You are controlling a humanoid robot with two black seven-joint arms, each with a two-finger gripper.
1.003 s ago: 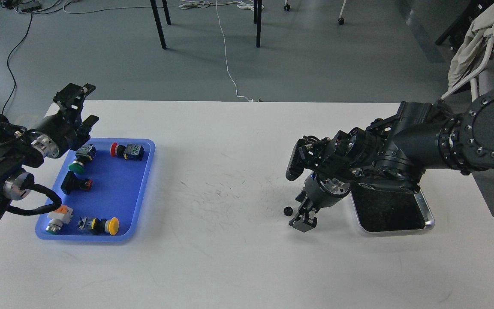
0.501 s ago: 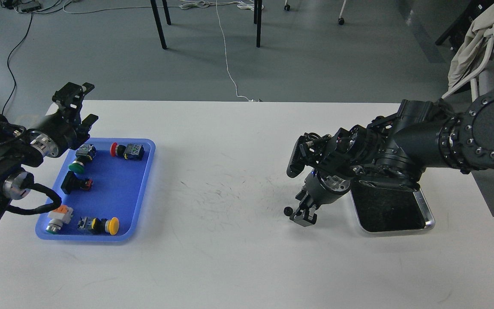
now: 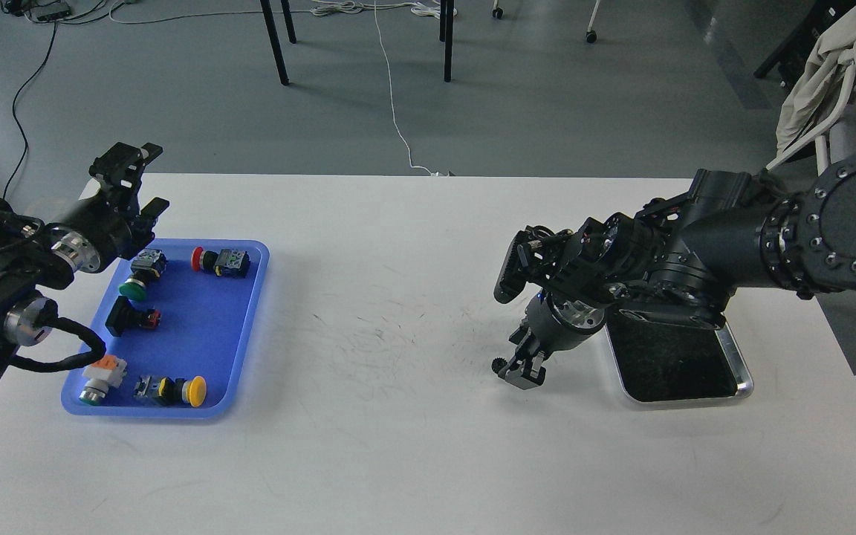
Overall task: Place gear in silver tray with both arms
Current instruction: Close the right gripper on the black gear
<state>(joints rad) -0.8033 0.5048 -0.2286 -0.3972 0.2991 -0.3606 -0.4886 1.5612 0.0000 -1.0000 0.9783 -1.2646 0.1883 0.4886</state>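
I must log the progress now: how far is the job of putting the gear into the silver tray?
Early stage. Done: nothing in the silver tray, its dark bottom shows no gear. In hand: the right claw is low at the table beside the small black gear; whether it grips it, I cannot tell. The left claw hangs by the blue tray. Left: lift and deliver.

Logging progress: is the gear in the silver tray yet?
Out. The gear lies on the white table, left of the silver tray.

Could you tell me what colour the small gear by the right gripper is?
Black gear, head view.
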